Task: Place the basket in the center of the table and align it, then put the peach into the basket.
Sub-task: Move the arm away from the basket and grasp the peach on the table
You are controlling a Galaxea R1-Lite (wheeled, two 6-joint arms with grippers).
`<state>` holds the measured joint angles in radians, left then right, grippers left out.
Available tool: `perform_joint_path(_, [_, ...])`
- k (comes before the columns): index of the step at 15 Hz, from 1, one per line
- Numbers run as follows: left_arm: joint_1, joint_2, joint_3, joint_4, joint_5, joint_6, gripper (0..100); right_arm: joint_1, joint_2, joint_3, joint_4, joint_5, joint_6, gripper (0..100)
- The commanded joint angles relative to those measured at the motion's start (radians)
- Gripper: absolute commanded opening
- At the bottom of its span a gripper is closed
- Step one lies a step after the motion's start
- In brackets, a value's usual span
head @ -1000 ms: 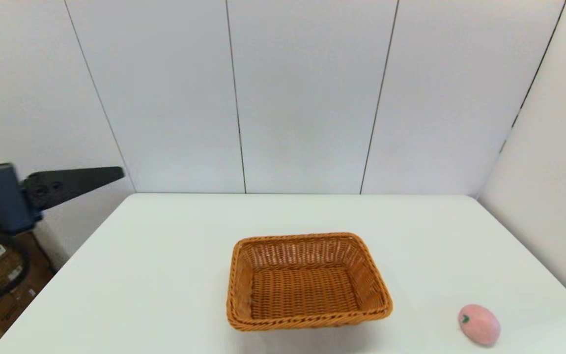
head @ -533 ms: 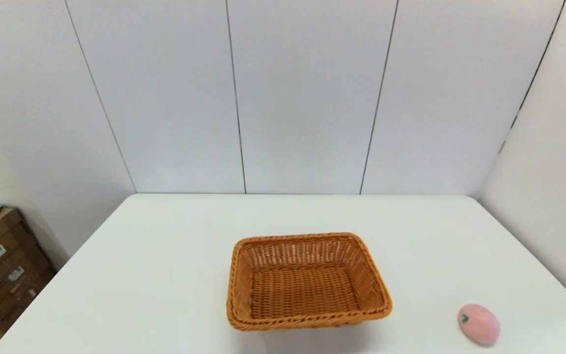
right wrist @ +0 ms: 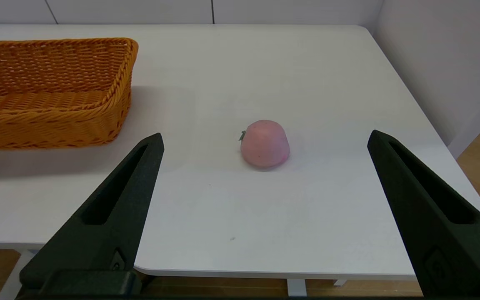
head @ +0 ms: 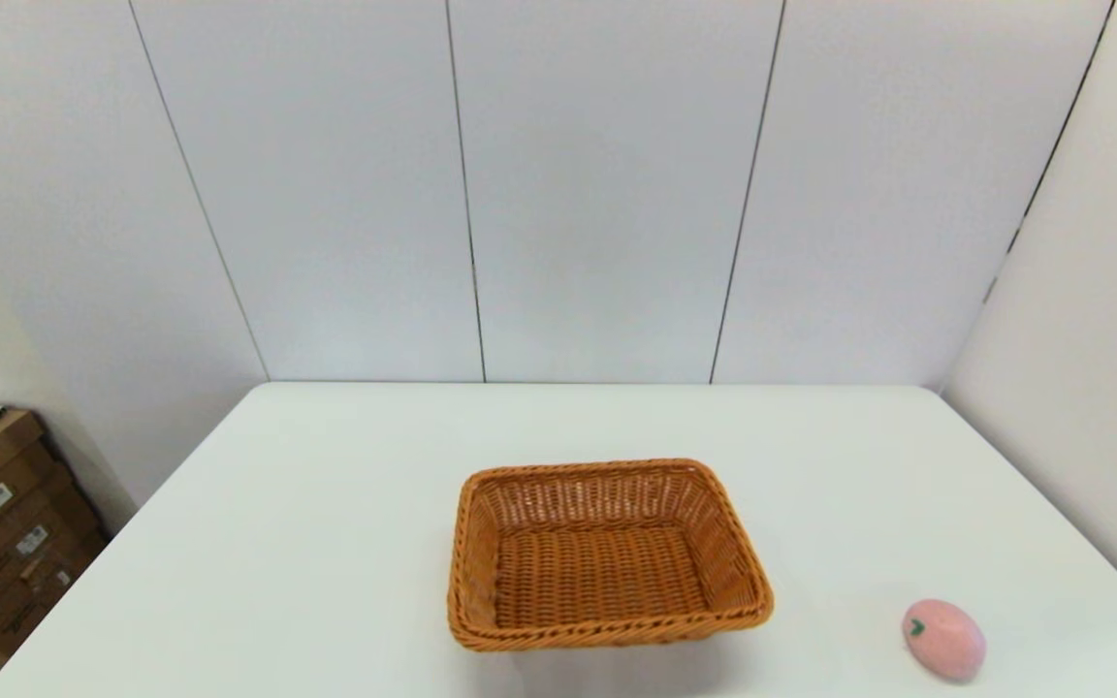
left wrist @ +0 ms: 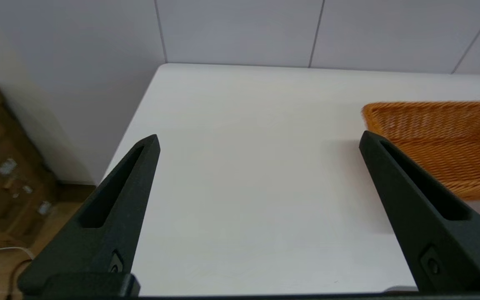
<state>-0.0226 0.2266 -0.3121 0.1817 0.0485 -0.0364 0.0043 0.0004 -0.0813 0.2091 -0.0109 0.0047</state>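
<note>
The basket (head: 607,555) sits near the middle of the white desk (head: 326,543), with the peach (head: 943,639) lying well apart toward the near right corner. Both hands hang off the desk's near edge, fingers spread wide and holding nothing: the left hand (left wrist: 258,139) near the left corner, the right hand (right wrist: 265,139) facing the peach.

I had both arms drawn back out of my head view, the left gripper (left wrist: 258,139) held at the near left edge with its fingers spread wide, the right gripper (right wrist: 265,139) at the near right edge, fingers likewise wide apart, both holding nothing.
</note>
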Motion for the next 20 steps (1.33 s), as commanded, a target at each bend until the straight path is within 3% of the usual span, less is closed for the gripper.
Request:
perform_joint_path(1, [0.019, -0.168, 0.123, -0.001, 0.007, 0.055, 100, 0.0, 0.0, 0.0, 0.001, 0.002, 0.0, 100])
perform_joint_path(8, [0.018, -0.228, 0.246, -0.09, 0.013, 0.039, 100, 0.0, 0.0, -0.002, 0.003, -0.001, -0.003, 100])
perform_joint_path(10, [0.018, -0.228, 0.283, -0.1, -0.019, 0.036, 100, 0.0, 0.064, -0.084, 0.018, -0.009, 0.011, 100])
perform_joint_path(12, [0.018, -0.228, 0.289, -0.126, -0.022, 0.032, 100, 0.0, 0.276, -0.156, 0.016, -0.058, 0.024, 100])
perform_joint_path(17, [0.018, -0.228, 0.289, -0.126, -0.019, 0.02, 100, 0.0, 1.199, -0.275, -0.004, -0.089, 0.018, 100])
perform_joint_path(20, [0.018, -0.228, 0.289, -0.126, -0.019, 0.013, 100, 0.011, 1.5, -0.311, -0.109, -0.118, 0.011, 100])
